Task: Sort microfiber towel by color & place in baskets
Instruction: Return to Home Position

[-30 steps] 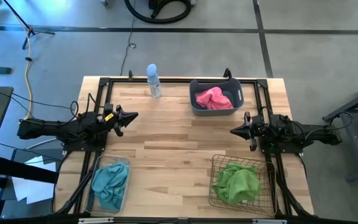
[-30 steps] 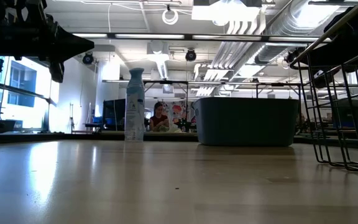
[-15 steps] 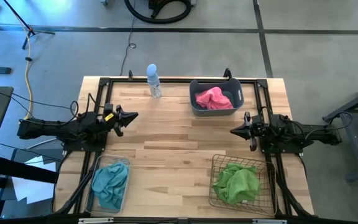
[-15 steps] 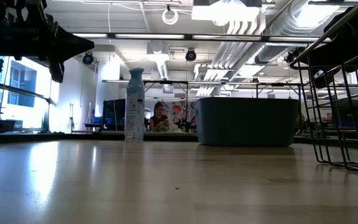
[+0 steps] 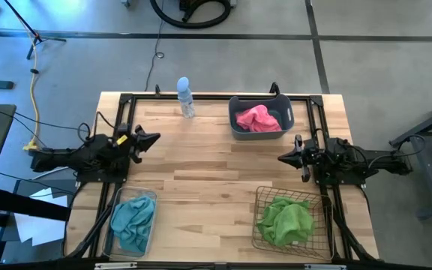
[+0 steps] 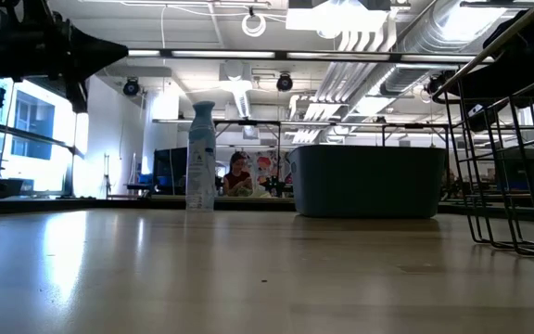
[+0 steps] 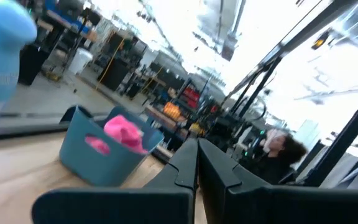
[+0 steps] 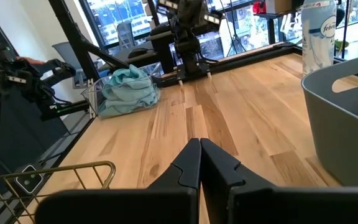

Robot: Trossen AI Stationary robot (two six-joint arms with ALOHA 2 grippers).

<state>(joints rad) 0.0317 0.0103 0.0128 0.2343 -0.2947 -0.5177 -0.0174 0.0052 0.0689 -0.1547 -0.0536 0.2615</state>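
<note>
A pink towel (image 5: 258,118) lies in the grey-blue tub (image 5: 283,107) at the table's far side; the left wrist view shows it too (image 7: 124,132). A teal towel (image 5: 133,220) fills the clear bin (image 5: 114,212) at the near left, also in the right wrist view (image 8: 127,91). A lime green towel (image 5: 285,220) sits in the wire basket (image 5: 259,201) at the near right. My left gripper (image 5: 154,137) hangs shut and empty above the left edge. My right gripper (image 5: 282,158) hangs shut and empty above the right side.
A clear bottle with a blue top (image 5: 185,96) stands upright at the far edge, left of the tub. Dark frame rails run along the table's sides (image 5: 122,120). Bare wood (image 5: 216,172) lies between the two grippers. A person sits in the room beyond (image 6: 238,174).
My left gripper has drawn back a little toward the table's left edge and risen slightly. Its fingers stay shut. The right arm and all towels have kept still.
</note>
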